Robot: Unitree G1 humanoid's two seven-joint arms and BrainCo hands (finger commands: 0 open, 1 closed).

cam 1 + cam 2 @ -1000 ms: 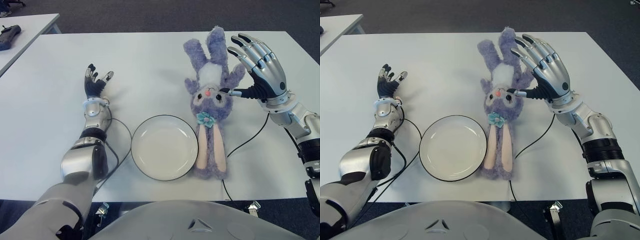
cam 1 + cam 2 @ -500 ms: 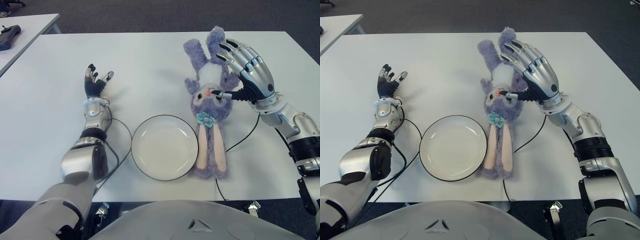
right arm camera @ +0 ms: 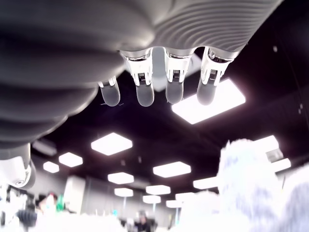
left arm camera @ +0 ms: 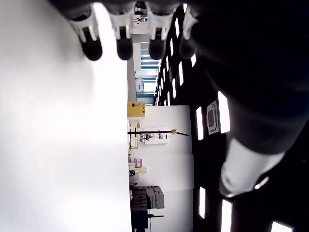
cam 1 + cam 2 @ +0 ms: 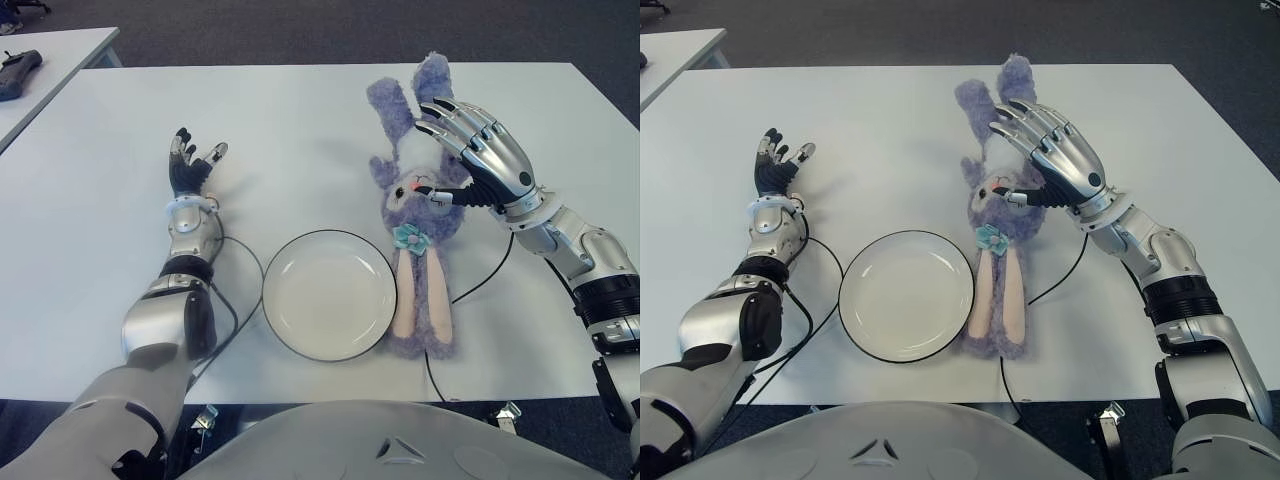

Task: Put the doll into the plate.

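White table (image 5: 300, 130), doll (image 5: 420, 250) partly hand-covered

Eye views: bright, even overhead light; sharp throughout.
Table (image 5: 300, 120): white, near glare-free, with faint soft shadows beside the doll (image 5: 420, 215) and plate (image 5: 329, 294).
Left wrist view: table surface blown out to plain white; dark ceiling with bright light panels; nearest fingers (image 4: 91, 41) blurred.
Right wrist view: looks up at ceiling lights, strong glare; doll fur (image 3: 260, 188) overexposed and out of focus; fingers (image 3: 145, 84) in shade.

White table (image 5: 300, 130) with plate (image 5: 329, 294), doll (image 5: 420, 215)
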